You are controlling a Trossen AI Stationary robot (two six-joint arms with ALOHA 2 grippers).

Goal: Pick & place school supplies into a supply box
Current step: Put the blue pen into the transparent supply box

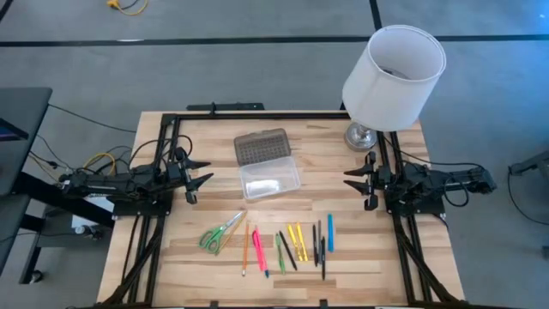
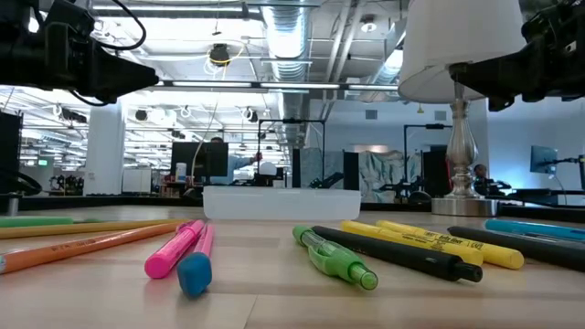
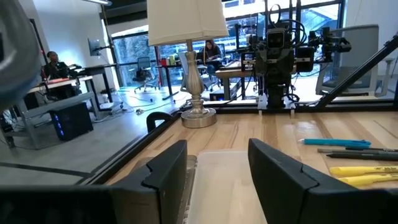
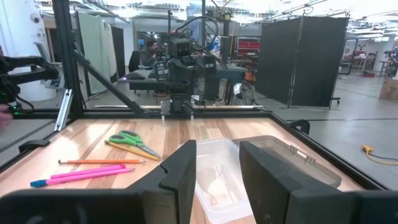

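From above, the clear supply box point(image 1: 270, 178) lies open in the middle of the tabletop point(image 1: 395, 257), its ribbed lid point(image 1: 262, 147) folded back. The left gripper point(image 1: 199, 174) and right gripper point(image 1: 352, 178) wait on either side, fingers apart, holding nothing. Green scissors point(image 1: 220, 233) and the pens point(image 1: 292, 245) lie in a row nearer the front edge.

At table height, a pink pen point(image 2: 174, 251) and a green pen point(image 2: 334, 258) lie before the box.

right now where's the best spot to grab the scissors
Probably the scissors at the blades just past the green handles, coming straight down from above: they lie flat and closed, clear of the orange pencil. The open left gripper is nearer.
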